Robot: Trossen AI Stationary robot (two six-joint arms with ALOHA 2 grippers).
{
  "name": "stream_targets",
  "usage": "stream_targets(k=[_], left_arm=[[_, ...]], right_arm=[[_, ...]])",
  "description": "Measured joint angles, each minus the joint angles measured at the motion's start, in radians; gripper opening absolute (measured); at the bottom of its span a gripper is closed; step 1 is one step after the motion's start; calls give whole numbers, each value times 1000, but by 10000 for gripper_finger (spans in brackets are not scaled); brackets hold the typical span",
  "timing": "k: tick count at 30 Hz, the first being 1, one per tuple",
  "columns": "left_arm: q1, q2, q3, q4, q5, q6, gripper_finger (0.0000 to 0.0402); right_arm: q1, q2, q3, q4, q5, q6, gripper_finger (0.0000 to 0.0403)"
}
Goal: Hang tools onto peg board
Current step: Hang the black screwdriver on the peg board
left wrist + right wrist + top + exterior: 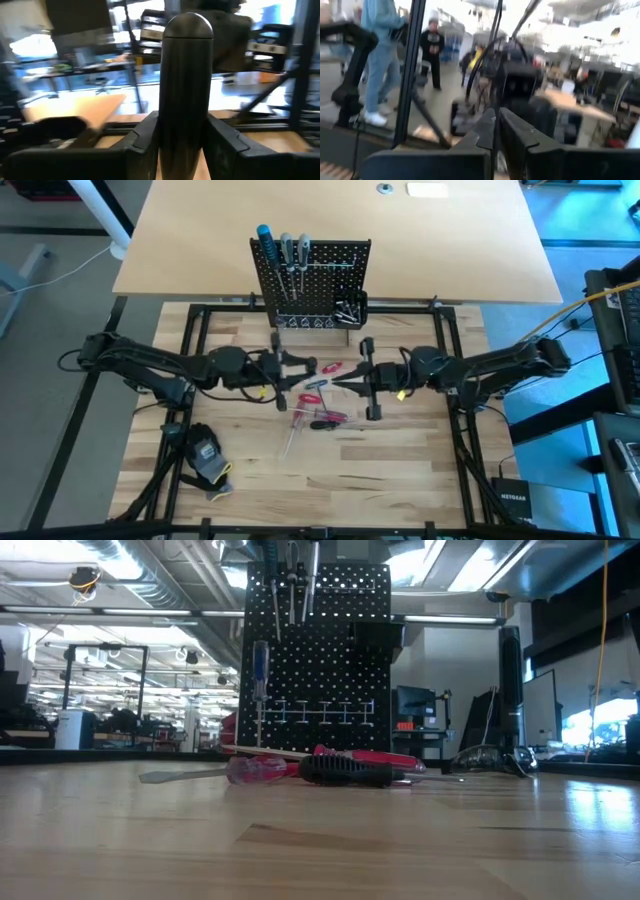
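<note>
Your left gripper (283,370) sits above the wooden table (400,470), just in front of the peg board (312,280). In the left wrist view its fingers (137,140) clamp a thick dark cylindrical handle (186,85) — upright between them, rounded end uppermost.

Your right gripper (345,383) faces the left one from the opposite side, close to the loose tools. In the right wrist view its fingers (485,131) stand almost together with only a thin slit between them; you cannot tell whether anything is gripped.

The peg board stands upright at the table's far edge. A blue-handled screwdriver (266,245) and two grey-handled ones (295,250) hang on it. Red-handled screwdrivers (318,390) and a black-handled tool (350,773) lie on the table between the grippers. A black-and-yellow glove (207,458) lies near the left front.
</note>
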Motion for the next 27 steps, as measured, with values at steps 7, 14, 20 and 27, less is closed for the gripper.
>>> stream_targets(k=[7, 14, 20, 27], left_arm=[[-23, 0, 1, 5, -283, 44, 104], [18, 85, 1, 74, -520, 43, 104], [55, 224, 1, 317, -623, 128, 104], [138, 356, 1, 520, -675, 209, 104]], right_arm=[[78, -140, -15, -433, 258, -3, 18], [191, -198, -206, -462, 519, 116, 6], [225, -193, -390, -295, 600, 224, 15], [224, -193, -447, -207, 599, 238, 16]])
